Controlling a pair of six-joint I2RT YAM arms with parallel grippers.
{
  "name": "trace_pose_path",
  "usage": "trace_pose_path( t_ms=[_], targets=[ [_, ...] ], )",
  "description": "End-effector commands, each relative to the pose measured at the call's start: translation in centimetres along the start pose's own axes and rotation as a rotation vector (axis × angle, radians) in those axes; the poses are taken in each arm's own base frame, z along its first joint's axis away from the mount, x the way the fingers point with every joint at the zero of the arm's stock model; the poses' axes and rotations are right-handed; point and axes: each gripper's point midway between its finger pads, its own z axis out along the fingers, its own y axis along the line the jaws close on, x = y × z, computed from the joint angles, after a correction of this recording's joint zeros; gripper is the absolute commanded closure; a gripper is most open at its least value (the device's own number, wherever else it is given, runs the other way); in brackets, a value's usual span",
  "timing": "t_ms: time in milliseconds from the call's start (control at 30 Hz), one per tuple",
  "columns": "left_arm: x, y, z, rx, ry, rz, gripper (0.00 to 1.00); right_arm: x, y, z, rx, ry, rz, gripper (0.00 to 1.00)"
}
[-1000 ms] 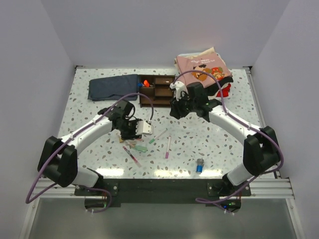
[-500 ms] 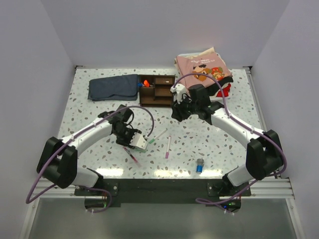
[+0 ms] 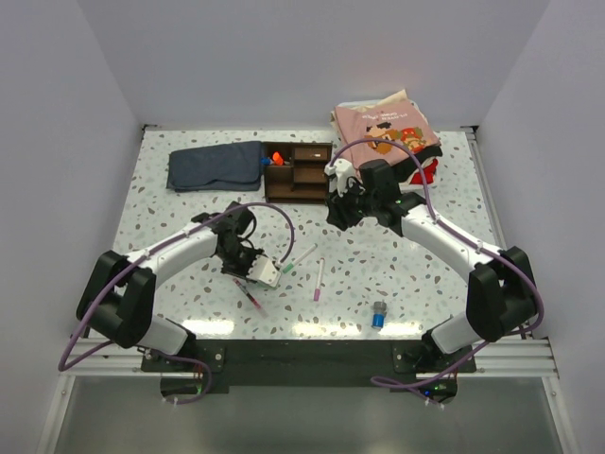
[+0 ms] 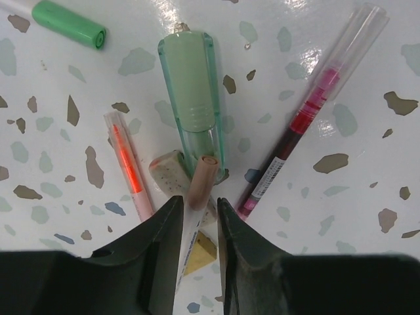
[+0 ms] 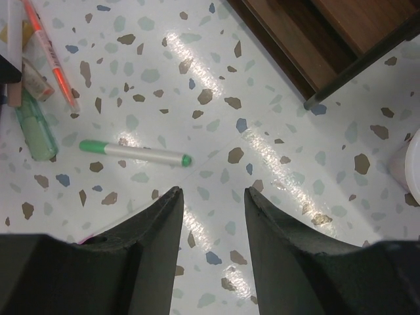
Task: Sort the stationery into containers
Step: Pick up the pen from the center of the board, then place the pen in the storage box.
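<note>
My left gripper (image 4: 199, 209) is low over a cluster of stationery, its jaws closing on a white pen with a brown cap (image 4: 202, 176). Under it lie a pale green marker (image 4: 191, 92), a tan eraser (image 4: 167, 172), an orange pen (image 4: 126, 167) and a red pen (image 4: 298, 131). In the top view the left gripper (image 3: 257, 274) is left of centre. My right gripper (image 3: 338, 210) is open and empty above the table, near the brown organiser (image 3: 298, 170). A green-tipped pen (image 5: 134, 152) lies in front and to the left of the right gripper (image 5: 213, 197). A pink pen (image 3: 319, 280) and a blue-capped bottle (image 3: 378, 315) lie nearer the front.
A dark blue folded cloth (image 3: 216, 165) lies left of the organiser. A pink item with cartoon animals lies at the back right. The organiser's corner (image 5: 321, 39) shows at the top right of the right wrist view. White walls enclose the table.
My left gripper has moved toward the front and down onto the cluster of pens and erasers. My right gripper has shifted only slightly.
</note>
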Motion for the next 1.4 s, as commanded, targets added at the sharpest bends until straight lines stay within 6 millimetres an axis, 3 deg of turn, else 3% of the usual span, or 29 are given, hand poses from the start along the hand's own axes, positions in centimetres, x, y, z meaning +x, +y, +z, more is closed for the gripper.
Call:
trace_pose_path(
  t_ms=[0,333,433,533,567,633,667,733,767,900,933,1000,1033,1100,1133,1167,1233,1367],
  targets=[
    [-0.1,-0.3,0.8,0.000,-0.018,0.006,0.69,-1.0,-0.1,-0.3,-0.002,-0.035,-0.016,0.54],
    [0.1,0.6,1.2,-0.060,-0.016,-0.013,0.78,-0.9,-0.1,0.1,-0.006,-0.029,-0.013,0.54],
    [-0.2,1.1,0.4,-0.079,-0.017,-0.011,0.82,-1.0,-0.3,-0.2,0.001,-0.028,-0.014,0.54],
    [-2.2,3.2,-2.5,-0.123,-0.061,-0.010,0.87,-1.2,-0.3,-0.5,0.005,-0.028,-0.025,0.54],
    [-3.4,5.0,-4.7,-0.161,-0.079,-0.004,0.88,-1.3,-0.4,-0.7,0.010,-0.028,-0.028,0.54],
    [-4.9,6.7,-6.9,-0.188,-0.131,-0.023,0.92,-1.4,-0.6,-0.9,0.020,-0.027,-0.030,0.54],
    [-6.2,8.8,-9.5,-0.246,-0.161,-0.015,0.92,-1.3,-0.9,-0.9,0.027,-0.022,-0.026,0.54],
    [-7.4,11.2,-11.5,-0.293,-0.251,-0.064,0.96,-1.3,-1.3,-1.0,0.035,-0.018,-0.013,0.54],
    [-8.4,13.2,-13.8,-0.359,-0.298,-0.064,0.97,-1.3,-1.7,-1.0,0.045,-0.017,-0.002,0.54],
    [-9.8,18.5,-18.1,-0.490,-0.554,-0.234,1.00,-1.8,-2.9,-1.2,0.067,-0.024,0.026,0.55],
    [-10.3,20.7,-19.9,-0.579,-0.604,-0.209,1.00,-2.0,-3.2,-1.3,0.074,-0.027,0.028,0.55],
    [-10.2,22.3,-21.1,-0.631,-0.693,-0.310,1.00,-2.0,-3.7,-1.3,0.084,-0.020,0.041,0.55],
    [-10.8,24.5,-23.7,-0.754,-0.749,-0.249,1.00,-2.3,-4.0,-1.4,0.089,-0.026,0.041,0.55],
    [-10.7,25.6,-24.8,-0.825,-0.863,-0.333,1.00,-2.3,-4.5,-1.4,0.100,-0.025,0.048,0.55],
    [-11.6,26.7,-27.7,-0.943,-0.934,-0.240,1.00,-2.2,-4.8,-1.3,0.107,-0.024,0.051,0.55],
    [-11.3,27.0,-26.7,-0.930,-0.984,-0.300,1.00,-2.1,-5.0,-1.2,0.112,-0.023,0.059,0.55],
    [-11.6,28.2,-28.3,-1.001,-1.045,-0.272,1.00,-2.0,-5.2,-1.1,0.118,-0.027,0.072,0.55],
    [-11.0,31.4,-28.2,-0.981,-1.128,-0.361,1.00,-1.4,-5.4,-0.9,0.125,-0.026,0.085,0.55]
  ],
)
